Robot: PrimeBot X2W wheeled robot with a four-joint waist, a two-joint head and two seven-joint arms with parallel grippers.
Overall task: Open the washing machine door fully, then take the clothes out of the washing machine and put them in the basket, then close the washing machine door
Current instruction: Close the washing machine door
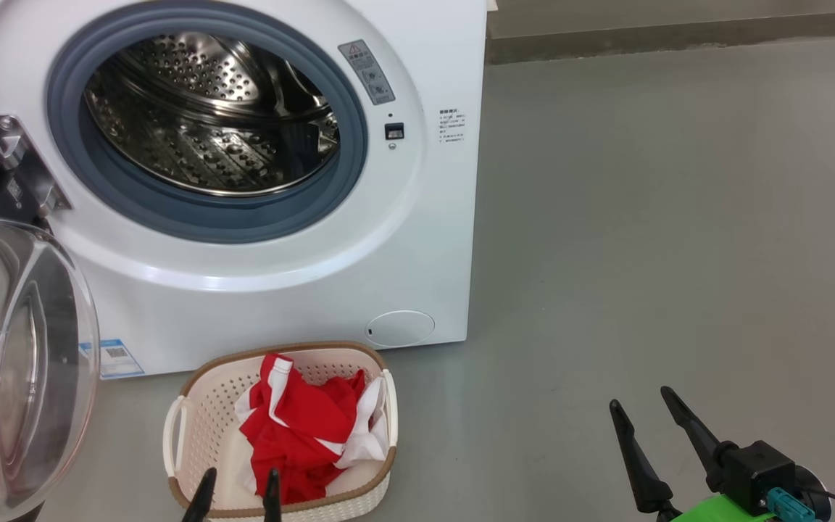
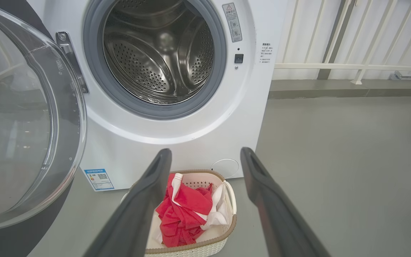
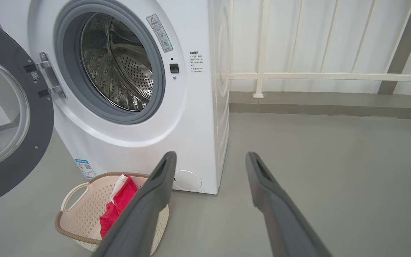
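1. Holding the left claw (image 1: 241, 473) spread apart and empty, fingers pointing forward by the basket's (image 1: 204, 413) near side.
2. Hanging the right claw (image 1: 641, 398), likewise apart and empty, over bare floor (image 1: 642, 217), well right of it.
3. Showing the clothes (image 1: 294, 428) heaped in the basket before the washing machine (image 1: 280, 304), door (image 1: 26, 362) standing open.

white washing machine (image 1: 301, 290), grey gasket (image 1: 349, 181); red-and-white clothes (image 1: 301, 435) in cream perforated basket (image 1: 200, 413), brown rim.
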